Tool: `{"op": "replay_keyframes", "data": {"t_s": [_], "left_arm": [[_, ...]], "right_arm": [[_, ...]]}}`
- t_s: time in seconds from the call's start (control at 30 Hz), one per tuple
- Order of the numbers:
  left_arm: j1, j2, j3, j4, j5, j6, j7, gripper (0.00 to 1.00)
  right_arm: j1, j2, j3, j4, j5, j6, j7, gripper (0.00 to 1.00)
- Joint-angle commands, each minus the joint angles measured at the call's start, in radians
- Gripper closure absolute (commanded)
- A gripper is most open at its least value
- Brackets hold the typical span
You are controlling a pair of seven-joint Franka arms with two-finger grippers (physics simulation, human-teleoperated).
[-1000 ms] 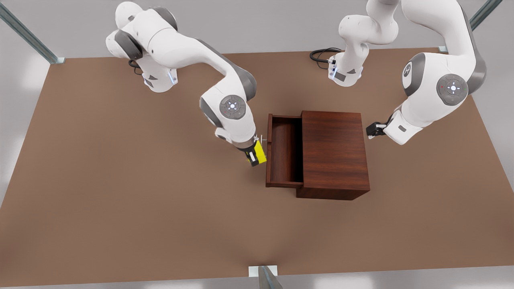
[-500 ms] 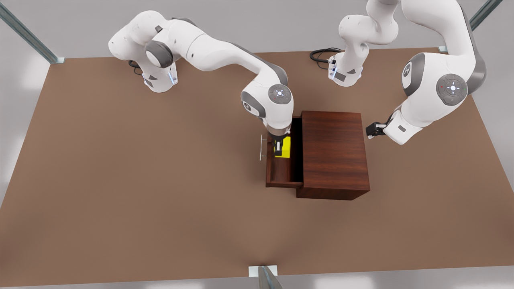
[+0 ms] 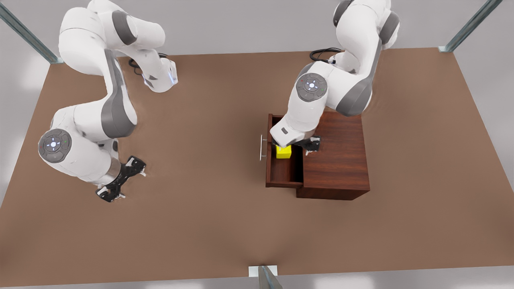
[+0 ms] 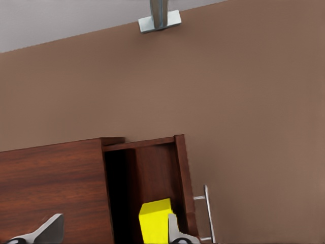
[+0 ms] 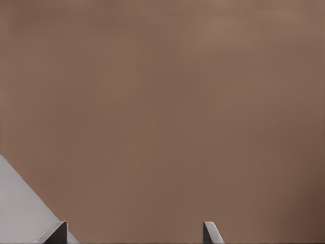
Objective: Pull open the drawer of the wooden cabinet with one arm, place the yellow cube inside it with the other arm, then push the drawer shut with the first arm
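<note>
Nearest you in the front view, a metal bracket (image 3: 263,271) sits at the table (image 3: 200,224) edge. The left wrist view catches that bracket (image 4: 159,20) too, beyond the drawer.

Next in, at the front view's left, the right gripper (image 3: 121,179) hangs low over bare tabletop w/ fingers spread wide, holding nothing. The right wrist view confirms: two fingertips well apart (image 5: 133,233), plain brown surface between them. That arm is waiting, well apart from the cabinet.

Mid-table, the drawer (image 3: 281,170) is pulled open toward the front view's left, its metal handle (image 3: 262,147) on the outer face. The yellow cube (image 3: 283,151) is inside the drawer, approx. halfway along it. The left gripper (image 3: 296,145) is right above it, over the drawer/cabinet seam; the front view hides one of its fingers under the wrist.

The left wrist view gives you what the front can't in full: fingers (image 4: 175,233) released and wide (image 4: 112,231), one tip just beside the cube (image 4: 156,219), the other over the cabinet (image 4: 51,178) top. Cube isn't pinched. You also see the drawer (image 4: 155,173) floor and the handle (image 4: 207,213) from there.

The wooden cabinet (image 3: 335,160) stands behind the drawer, toward the front view's right. Farthest back, both arm bases are at the table's rear edge.
</note>
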Motion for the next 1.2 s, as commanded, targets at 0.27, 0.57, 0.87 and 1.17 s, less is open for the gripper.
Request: {"op": "replay_keyframes", "data": {"t_s": [0.27, 0.57, 0.87, 1.17], "left_arm": [[-0.223, 0.202, -0.007, 0.041, 0.153, 0.384, -1.223, 0.0], [-0.223, 0.259, -0.003, -0.075, 0.153, 0.382, -0.999, 0.0], [-0.231, 0.259, -0.003, -0.149, 0.155, 0.39, -0.935, 0.0], [-0.222, 0.227, 0.002, -0.212, 0.153, 0.374, -0.837, 0.0]], "right_arm": [[-0.034, -0.217, -0.076, -0.369, -0.05, -0.013, -2.382, 0.0], [-0.037, -0.203, -0.078, -0.361, -0.046, -0.013, -2.365, 0.0], [-0.04, -0.2, -0.078, -0.354, -0.046, -0.013, -2.367, 0.0], [-0.042, -0.197, -0.078, -0.354, -0.048, -0.016, -2.368, 0.0]]}}
